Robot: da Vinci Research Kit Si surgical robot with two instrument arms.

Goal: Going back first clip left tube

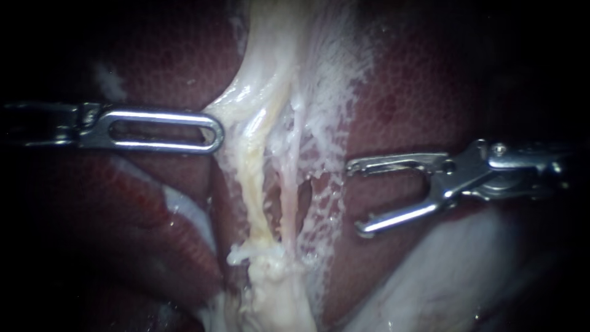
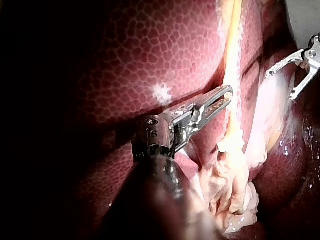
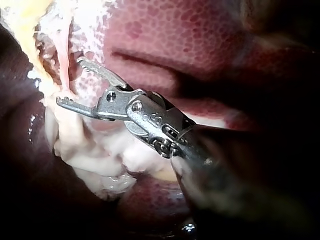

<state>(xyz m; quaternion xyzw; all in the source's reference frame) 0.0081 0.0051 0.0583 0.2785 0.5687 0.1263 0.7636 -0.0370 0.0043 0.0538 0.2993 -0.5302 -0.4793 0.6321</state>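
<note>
Steel jaws of the right instrument [image 1: 356, 198] stand wide apart, with a clear gap between them and nothing gripped. Just ahead of their tips lies a lacy white web [image 1: 322, 203] of tissue; whether the tips touch it cannot be determined. Beyond that web, further ahead of the jaws, runs a thin pinkish strand [image 1: 289, 197]. On its far side is the left tube [image 1: 253, 184], yellowish and thicker, running crosswise to the jaws' line. Both strands meet at a ragged pale lump [image 1: 270, 289], off to the lower-jaw side of the right instrument. The left instrument [image 1: 215, 132] faces the right one from across the strands, well apart from it. Its slotted jaws lie together, nipped on the edge of a glistening pale membrane [image 1: 230, 107], which stands out in a peak toward the tip. The left tube passes just ahead of that tip, near but not held. Mottled dark red liver [image 1: 418, 80] lies behind both shafts and surrounds the pale tissue. A smooth pale mass [image 1: 442, 276] lies under the right instrument's shaft; its identity cannot be determined.
</note>
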